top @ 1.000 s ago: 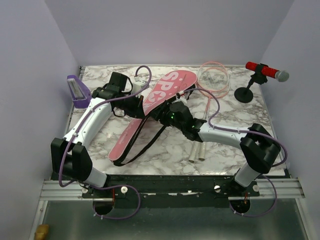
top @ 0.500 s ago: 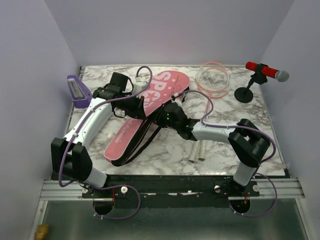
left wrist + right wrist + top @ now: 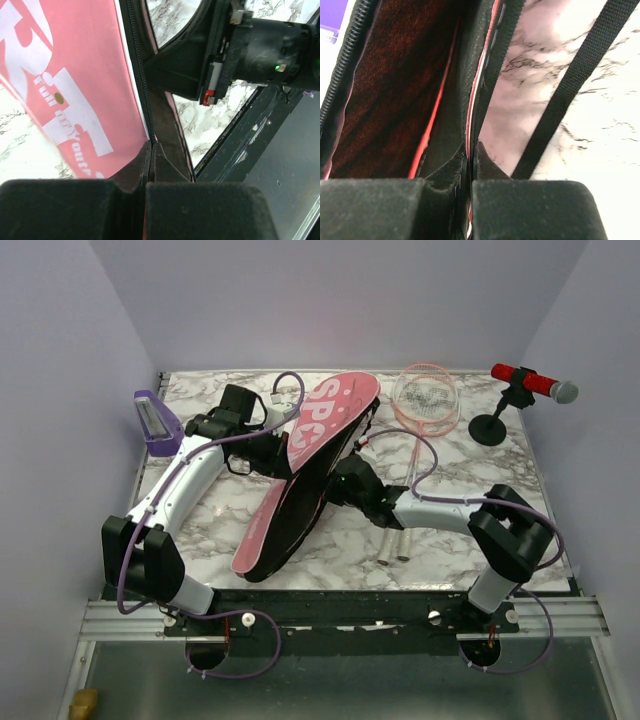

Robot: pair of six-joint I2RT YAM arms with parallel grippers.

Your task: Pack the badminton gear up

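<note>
The long pink bag [image 3: 325, 420] with white lettering stands on its edge in the middle of the table, its mouth spread and the dark lining [image 3: 300, 505] showing. My left gripper [image 3: 283, 455] is shut on the pink zipper edge [image 3: 142, 90]; in its wrist view the gripper [image 3: 151, 145] pinches the bag's rim. My right gripper [image 3: 335, 482] is shut on the opposite rim, seen in its wrist view as the gripper [image 3: 471, 147] clamping the red-piped edge [image 3: 475, 95]. The pink-framed racket [image 3: 428, 398] lies flat at the back right, its pale handle [image 3: 393, 540] reaching toward the front.
A red microphone [image 3: 533, 385] on a black stand sits in the far right corner. A small purple tray [image 3: 155, 422] stands at the far left. The bag's black strap [image 3: 570, 90] trails over the marble beside my right gripper. The table's front edge [image 3: 400, 590] is close in front of the handles.
My right gripper moved down and closed on the bag's free rim. The bag's mouth opened wider. The left arm held still.
</note>
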